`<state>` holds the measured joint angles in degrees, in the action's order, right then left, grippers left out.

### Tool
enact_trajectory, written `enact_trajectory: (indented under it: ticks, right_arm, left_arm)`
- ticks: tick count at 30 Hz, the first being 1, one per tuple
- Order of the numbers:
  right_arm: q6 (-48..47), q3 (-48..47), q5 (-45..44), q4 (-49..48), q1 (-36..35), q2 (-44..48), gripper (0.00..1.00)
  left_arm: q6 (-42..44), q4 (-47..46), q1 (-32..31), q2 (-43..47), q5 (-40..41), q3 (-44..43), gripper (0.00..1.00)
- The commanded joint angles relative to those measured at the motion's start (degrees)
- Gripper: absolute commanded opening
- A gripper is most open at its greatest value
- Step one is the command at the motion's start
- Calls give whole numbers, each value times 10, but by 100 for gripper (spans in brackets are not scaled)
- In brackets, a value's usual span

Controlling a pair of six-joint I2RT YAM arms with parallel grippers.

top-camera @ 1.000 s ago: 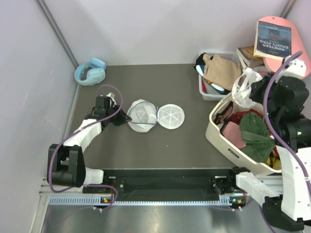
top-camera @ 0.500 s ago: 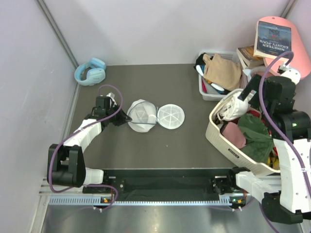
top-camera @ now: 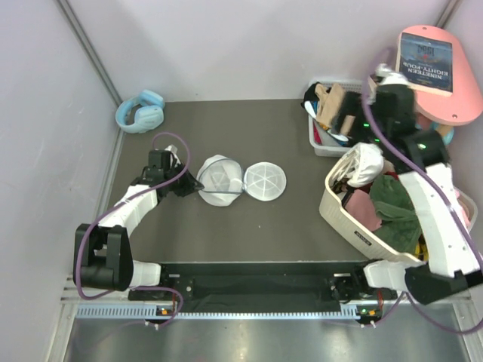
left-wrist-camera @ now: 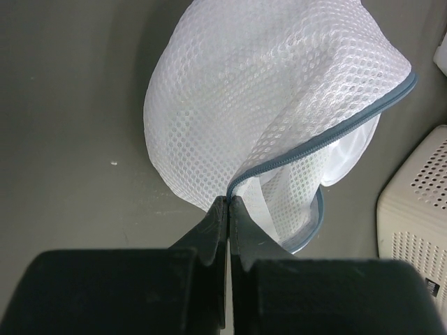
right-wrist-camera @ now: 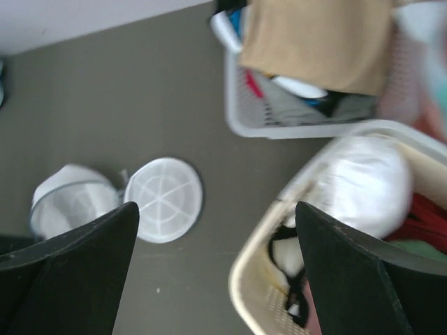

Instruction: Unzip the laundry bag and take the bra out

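The laundry bag point(top-camera: 240, 180) lies unzipped on the dark mat, a domed mesh half on the left and a flat disc half point(right-wrist-camera: 164, 199) on the right. My left gripper point(top-camera: 192, 183) is shut on the domed half's blue-grey zip rim point(left-wrist-camera: 279, 91), its jaws point(left-wrist-camera: 228, 199) pressed together on the rim. The bra point(top-camera: 367, 161), a white wad, rests on the clothes at the far left corner of the big basket point(right-wrist-camera: 367, 183). My right gripper point(top-camera: 341, 113) hangs open and empty above the grey crate, its fingers wide apart point(right-wrist-camera: 216, 209).
The big white basket point(top-camera: 349, 225) of clothes stands at the right, with a green garment point(top-camera: 398, 205) in it. Behind it is a grey crate point(top-camera: 321, 143) with a tan cloth point(right-wrist-camera: 318, 38). Books on a pink stand point(top-camera: 427, 59) sit far right. Blue headphones point(top-camera: 141, 111) lie far left.
My right gripper opened and let the white wad drop onto the basket, then swung away to the far left over the grey crate. The left gripper and the bag have not moved.
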<state>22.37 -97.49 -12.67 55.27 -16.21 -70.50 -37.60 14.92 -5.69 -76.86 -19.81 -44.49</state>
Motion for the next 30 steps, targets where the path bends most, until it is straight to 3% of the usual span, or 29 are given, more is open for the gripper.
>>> enact_trajectory:
  ticks: [1,3,7,11,14,21,30]
  right_arm:
    - [22,-5,37,-58,-110,-66,92]
    - [22,16,110,-110,-151,-89,95]
    - [42,75,177,-212,-198,-139,97]
    - [77,92,137,-216,-201,-195,94]
    - [83,76,77,-176,-194,-261,88]
    - [109,91,74,-172,-139,-356,60]
    - [74,107,80,-169,-97,-431,46]
  left_arm:
    - [3,2,4,1,0,-29,0]
    - [5,0,6,3,-1,-33,0]
    - [10,-2,6,14,-7,-37,0]
    - [11,7,7,16,-3,-42,0]
    - [12,19,7,16,-1,-47,0]
    - [22,21,8,22,-7,-37,0]
    - [13,6,9,-10,-12,-31,0]
